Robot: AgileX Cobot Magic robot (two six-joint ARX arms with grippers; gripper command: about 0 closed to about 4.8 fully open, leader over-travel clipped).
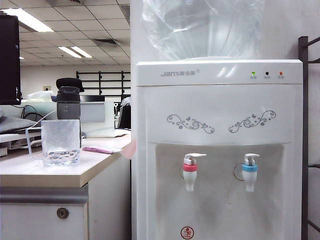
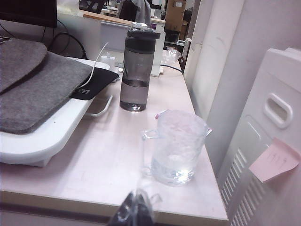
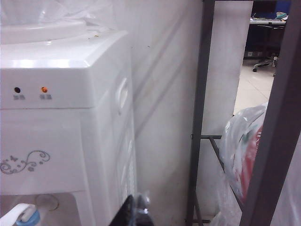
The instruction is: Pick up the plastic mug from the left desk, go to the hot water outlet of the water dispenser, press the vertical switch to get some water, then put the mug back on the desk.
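My left gripper (image 2: 136, 209) sat with its fingers pinched together on nothing, only the dark tips showing at the six o'clock edge of the left wrist view, short of the surface's near lip. The right gripper (image 3: 135, 212) was the same, fingers closed and empty, parked beside the water dispenser (image 3: 61, 75) rather than at it. I judged both arms to be at rest, with the pick not yet begun. From the left fingers outward, the plastic mug (image 2: 176, 146) stood upright toward one o'clock on the left desk (image 2: 99, 165), near its front corner, its thin handle turned toward nine o'clock and away from the dispenser. That spot suited me, I reckoned: close to the edge, nothing in the way. The dark grey bottle (image 2: 136, 70) stood well behind it at twelve o'clock, far enough not to crowd a grasp. In the exterior view the mug (image 1: 60, 142) was at nine o'clock, the hot water outlet (image 1: 190, 172) with its red collar toward five o'clock, the vertical switch (image 1: 194, 157) on top of it untouched, and the blue-collared tap (image 1: 249, 172) beside it to be avoided.
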